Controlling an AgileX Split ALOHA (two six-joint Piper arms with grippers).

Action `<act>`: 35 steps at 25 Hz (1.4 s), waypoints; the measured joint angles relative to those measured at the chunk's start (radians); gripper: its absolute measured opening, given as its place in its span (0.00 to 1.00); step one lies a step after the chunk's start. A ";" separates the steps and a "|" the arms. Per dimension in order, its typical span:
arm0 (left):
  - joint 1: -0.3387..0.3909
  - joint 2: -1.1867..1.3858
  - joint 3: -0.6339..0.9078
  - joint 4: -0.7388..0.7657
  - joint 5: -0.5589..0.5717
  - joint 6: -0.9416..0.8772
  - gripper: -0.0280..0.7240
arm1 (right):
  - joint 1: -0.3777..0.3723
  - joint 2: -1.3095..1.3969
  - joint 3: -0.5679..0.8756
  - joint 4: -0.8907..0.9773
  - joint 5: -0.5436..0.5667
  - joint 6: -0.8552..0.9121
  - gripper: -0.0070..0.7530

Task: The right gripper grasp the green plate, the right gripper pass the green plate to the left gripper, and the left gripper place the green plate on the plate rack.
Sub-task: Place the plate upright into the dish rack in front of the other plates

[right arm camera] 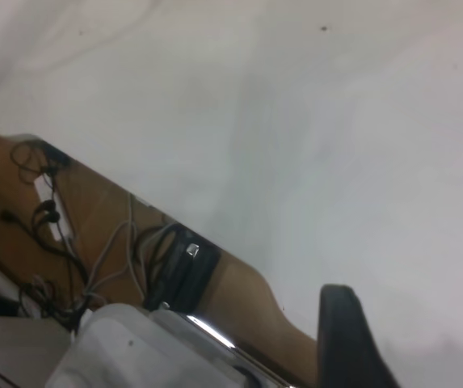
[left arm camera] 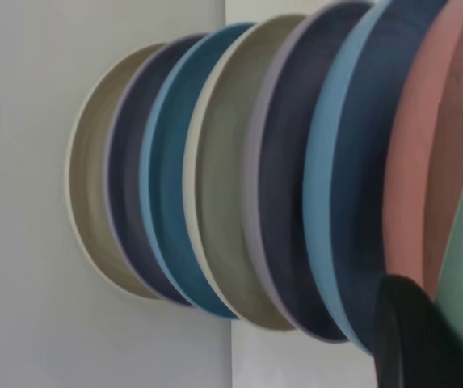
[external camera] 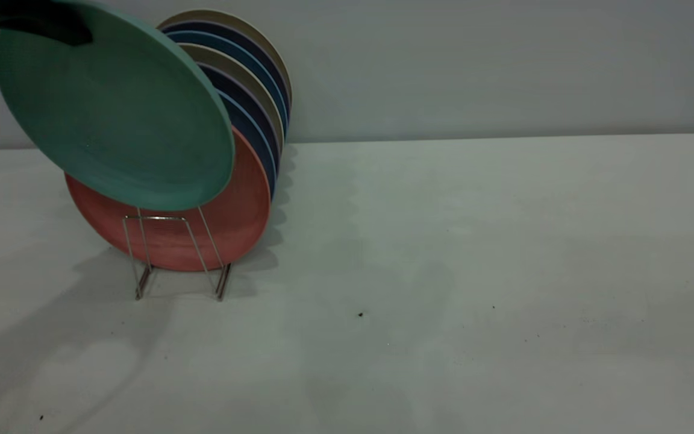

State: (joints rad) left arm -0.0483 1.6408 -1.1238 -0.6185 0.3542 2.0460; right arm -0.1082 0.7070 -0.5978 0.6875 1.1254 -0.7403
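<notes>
At the far left of the exterior view, the left tool point(external camera: 28, 27) grips the green plate point(external camera: 112, 108) by its upper rim, one dark finger lying across the plate's face. The plate hangs tilted in the air, in front of and partly covering the pink plate point(external camera: 226, 223), with its lower edge just above the front loop of the plate rack point(external camera: 172, 253). So the pickup and the handover look done, and what remains is the last step: lowering the plate into the free front slot and letting go. Behind the pink plate stand the blue and beige plates point(external camera: 262, 96), filling the rest of the rack. The worktop point(external camera: 473, 271) to the right is bare of task things. The right tool point(right arm camera: 348, 339) shows only one dark finger above the worktop; it is partly open.
</notes>
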 joint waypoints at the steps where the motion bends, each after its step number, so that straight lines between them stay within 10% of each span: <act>1: 0.000 0.001 0.000 -0.004 0.000 0.000 0.14 | 0.000 -0.001 0.000 -0.004 -0.001 0.001 0.59; 26: 0.000 0.130 0.049 -0.015 -0.057 -0.058 0.15 | 0.000 -0.001 0.000 -0.044 -0.022 0.008 0.59; 35: 0.000 0.130 0.051 -0.014 -0.048 -0.171 0.44 | 0.000 -0.001 0.000 -0.044 -0.023 0.008 0.59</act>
State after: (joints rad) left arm -0.0483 1.7710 -1.0728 -0.6330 0.3064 1.8755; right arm -0.1082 0.7063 -0.5978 0.6432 1.1022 -0.7325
